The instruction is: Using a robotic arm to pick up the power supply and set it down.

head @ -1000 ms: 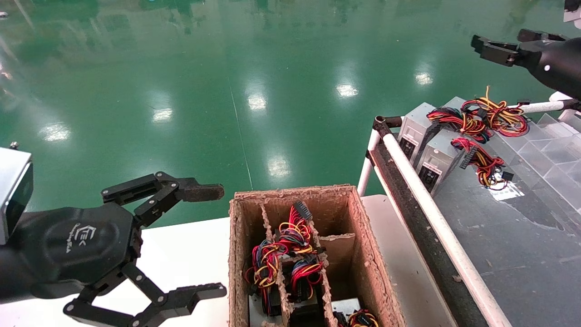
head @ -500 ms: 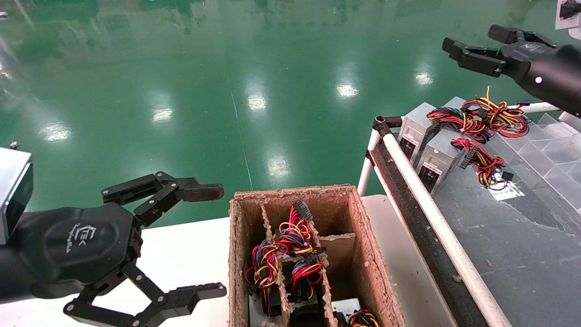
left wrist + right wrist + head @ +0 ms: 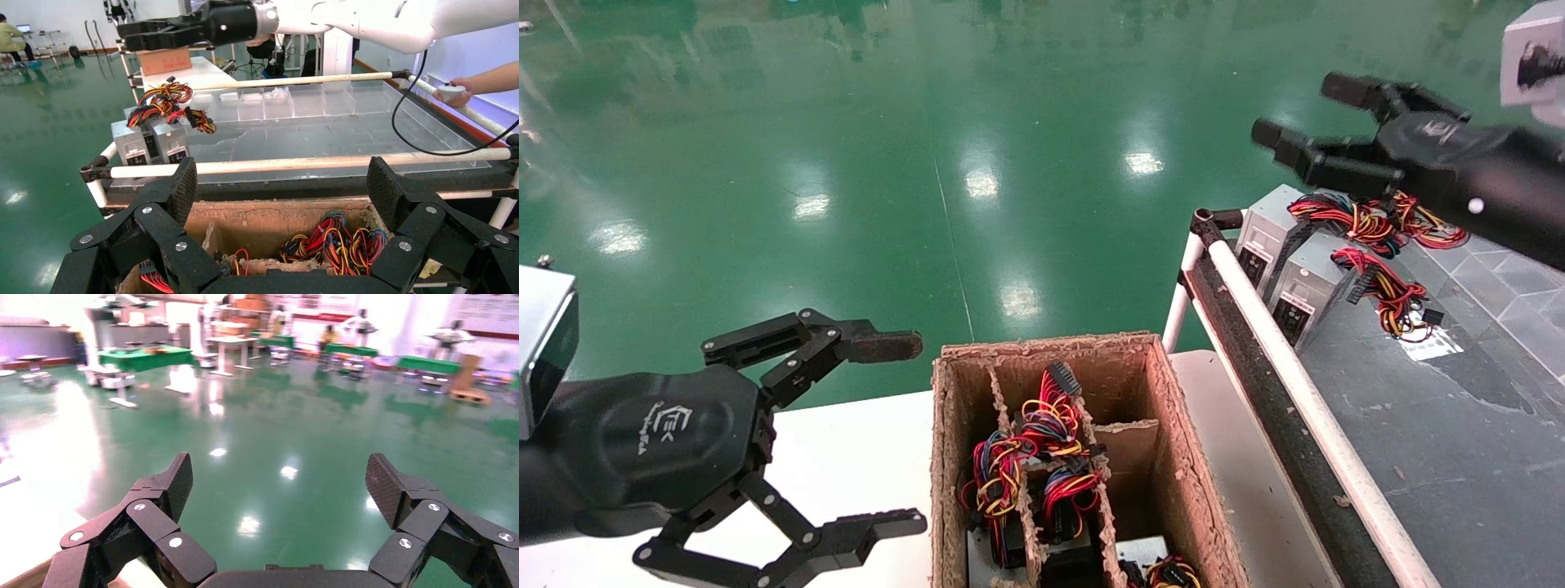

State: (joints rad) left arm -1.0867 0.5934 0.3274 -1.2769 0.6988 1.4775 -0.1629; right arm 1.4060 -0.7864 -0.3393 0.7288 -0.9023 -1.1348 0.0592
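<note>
While the green floor (image 3: 928,122) fills most of the head view, a dark conveyor table (image 3: 1442,441) runs along the robot's right and a white desk (image 3: 846,457) sits near its front. On the desk stands an open cardboard box (image 3: 1181,441), split by ragged dividers into compartments that hold bundles of red, yellow and blue wires (image 3: 1026,465). At the far end of the conveyor table, two grey power supplies (image 3: 1307,282) stand side by side against the white rail (image 3: 1287,351), touching each other, their coloured wire bundles (image 3: 1377,220) draped over and behind them. The right gripper (image 3: 1303,114) hangs in the air above and just beyond the power supplies, fingers spread wide, holding nothing; its wrist camera faces the open floor, with tables and robots beyond. The left gripper (image 3: 903,433) hovers over the desk edge just beside the cardboard box, fingers likewise spread apart and empty. In the left wrist view a person's hand (image 3: 459,92) holds a small pale device by the table's right rail.
</note>
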